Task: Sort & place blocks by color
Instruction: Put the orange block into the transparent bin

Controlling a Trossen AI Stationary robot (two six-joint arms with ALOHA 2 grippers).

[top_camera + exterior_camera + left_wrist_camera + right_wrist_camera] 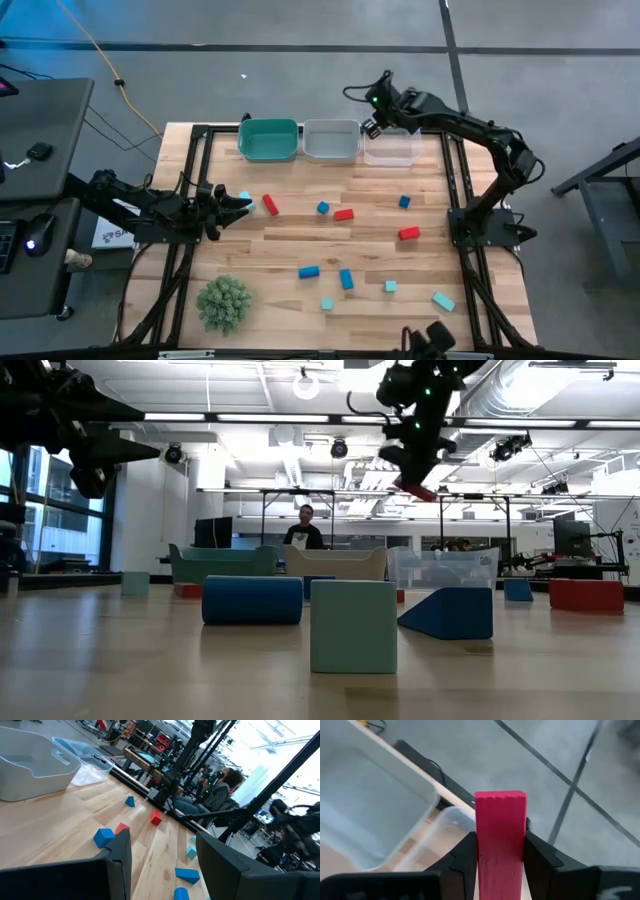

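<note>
A red block (pixel 500 840) was pinched upright between the fingers of the right gripper (pixel 372 127), which was held above the clear bin (pixel 391 146) at about one o'clock on the table (pixel 300 245). The left gripper (pixel 240 203) was kept at nine o'clock, its fingers spread and nothing between them. Other red, blue and teal blocks (pixel 345 279) were scattered across the table's middle and toward five o'clock.

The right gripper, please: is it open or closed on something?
Shut on a red block, clamped between its fingers above the clear bin.
</note>
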